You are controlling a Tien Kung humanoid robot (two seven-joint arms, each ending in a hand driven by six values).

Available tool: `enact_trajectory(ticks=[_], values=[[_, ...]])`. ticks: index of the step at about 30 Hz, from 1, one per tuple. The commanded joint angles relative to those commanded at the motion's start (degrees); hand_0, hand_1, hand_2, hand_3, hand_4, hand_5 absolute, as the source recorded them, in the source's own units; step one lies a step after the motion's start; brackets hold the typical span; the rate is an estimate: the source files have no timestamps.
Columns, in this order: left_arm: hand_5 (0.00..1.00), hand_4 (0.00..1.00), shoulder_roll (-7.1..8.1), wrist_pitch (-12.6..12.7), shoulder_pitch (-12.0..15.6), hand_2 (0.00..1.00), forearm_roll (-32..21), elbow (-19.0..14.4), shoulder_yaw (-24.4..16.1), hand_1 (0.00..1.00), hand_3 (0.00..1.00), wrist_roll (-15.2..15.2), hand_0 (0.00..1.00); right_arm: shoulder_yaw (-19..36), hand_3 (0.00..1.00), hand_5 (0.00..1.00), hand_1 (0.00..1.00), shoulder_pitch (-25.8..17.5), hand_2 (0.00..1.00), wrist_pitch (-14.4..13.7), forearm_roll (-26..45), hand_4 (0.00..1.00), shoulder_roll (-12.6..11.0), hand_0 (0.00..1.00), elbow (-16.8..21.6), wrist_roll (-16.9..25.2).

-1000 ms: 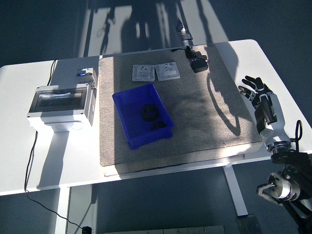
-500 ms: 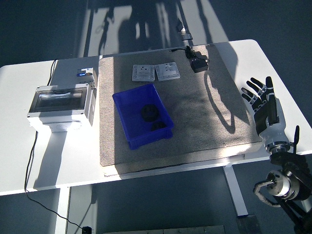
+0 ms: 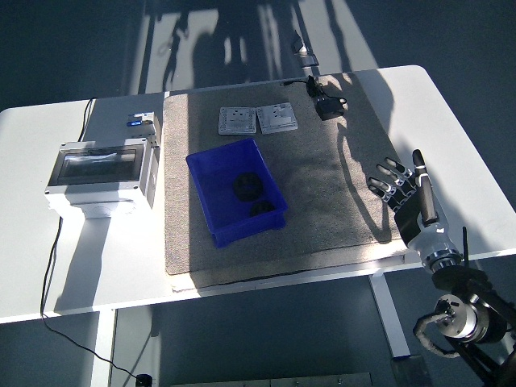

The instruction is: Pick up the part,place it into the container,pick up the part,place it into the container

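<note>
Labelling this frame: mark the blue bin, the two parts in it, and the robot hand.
Blue bin [image 3: 201,161]: head view, far left rim.
Upper part [image 3: 247,186]: head view, its centre.
Lower part [image 3: 261,209]: head view, its centre.
Right robot hand [image 3: 405,200]: head view, middle of the hand.

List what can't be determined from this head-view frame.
- Parts in the blue container: dark shapes too small to tell their type; the second sits partly behind the front wall.
- Two grey plates: markings too small to read.
- Grey box: contents blurred behind its lid.
- Left arm: outside the frame.
- Right hand: open, palm side unseen.
</note>
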Motion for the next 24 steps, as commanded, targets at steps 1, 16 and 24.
enact_trajectory(ticks=[1, 16, 24], values=[[0.899, 0.648, 0.09, -0.03, 0.01, 0.607, 0.35, 0.00, -0.22, 0.637, 0.642, 0.22, 0.632, -0.04, 0.647, 0.407, 0.601, -0.05, 0.686, 0.06, -0.19, 0.918, 0.02, 0.744, 0.00, -0.37], [0.884, 0.645, 0.29, 1.13, 0.13, 0.581, 1.03, 0.00, -1.60, 0.634, 0.627, 0.27, 0.631, 2.56, 0.630, 0.338, 0.573, -0.54, 0.670, 2.85, 0.14, 0.946, 0.15, 0.739, 0.15, -0.02], [0.854, 0.634, 0.03, 1.56, 0.15, 0.593, 0.21, 0.00, -1.66, 0.632, 0.613, -0.51, 0.627, 3.18, 0.629, 0.364, 0.572, -0.96, 0.667, 3.44, 0.01, 0.972, -0.30, 0.745, 0.21, 0.04]])
